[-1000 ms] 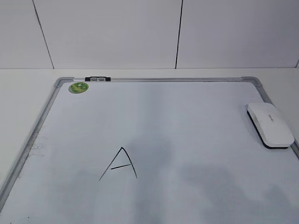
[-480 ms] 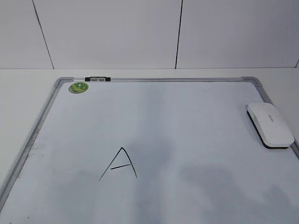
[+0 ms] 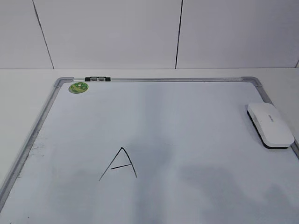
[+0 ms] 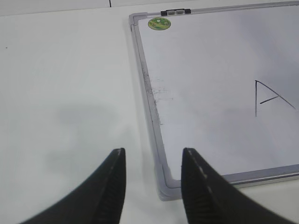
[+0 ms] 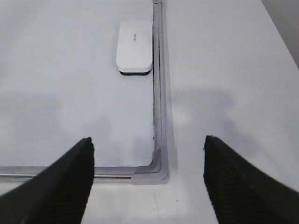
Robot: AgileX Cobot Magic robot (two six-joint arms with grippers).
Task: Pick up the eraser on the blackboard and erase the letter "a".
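Observation:
The white eraser (image 3: 270,125) lies on the whiteboard (image 3: 187,116) at its right edge, and also shows in the right wrist view (image 5: 135,46). An angular capital "A" (image 3: 120,164) is drawn at the board's lower middle and also shows in the left wrist view (image 4: 271,95). No small cursive "a" shows in any view. My left gripper (image 4: 153,151) is open and empty over the board's near left corner. My right gripper (image 5: 148,138) is wide open and empty over the near right corner, well short of the eraser. Neither gripper appears in the exterior view.
A round green sticker (image 3: 78,87) sits in the board's far left corner, beside a small black clip (image 3: 96,79) on the top frame. Smudges mark the board by its left frame (image 4: 156,91). White table (image 4: 70,93) surrounds the board; a panelled wall stands behind.

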